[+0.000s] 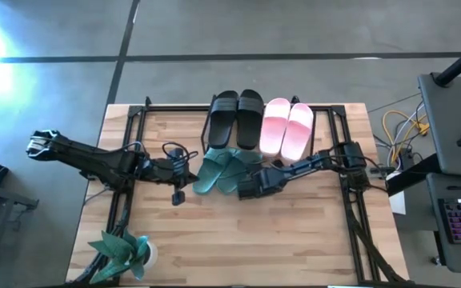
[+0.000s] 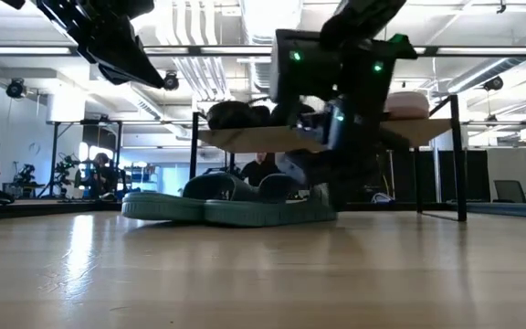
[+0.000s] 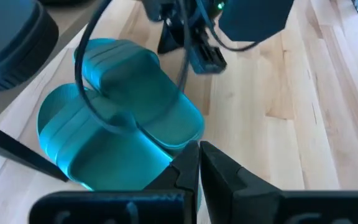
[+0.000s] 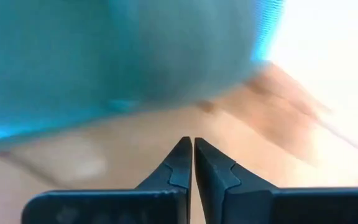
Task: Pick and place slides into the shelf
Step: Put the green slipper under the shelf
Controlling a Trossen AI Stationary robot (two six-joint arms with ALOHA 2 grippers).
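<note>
Jaws of both my grippers pressed together, pinching nothing. High view: my right gripper [image 1: 245, 186] touches the teal-green slides [image 1: 218, 172], reaching from 3 o'clock; my left gripper [image 1: 178, 195] sits near them at 9 o'clock. Black slides [image 1: 235, 118] and pink slides [image 1: 287, 129] lie on the shelf [image 1: 326, 120] at 12 o'clock. Low view: teal pair flat on the table [image 2: 263, 274] before the shelf. Left wrist view: teal pair overlapped, just beside my fingertips [image 3: 191, 163]. Right wrist view: teal blur ahead.

Teal slides [image 1: 218, 172] before laden shelf [image 1: 326, 120]
</note>
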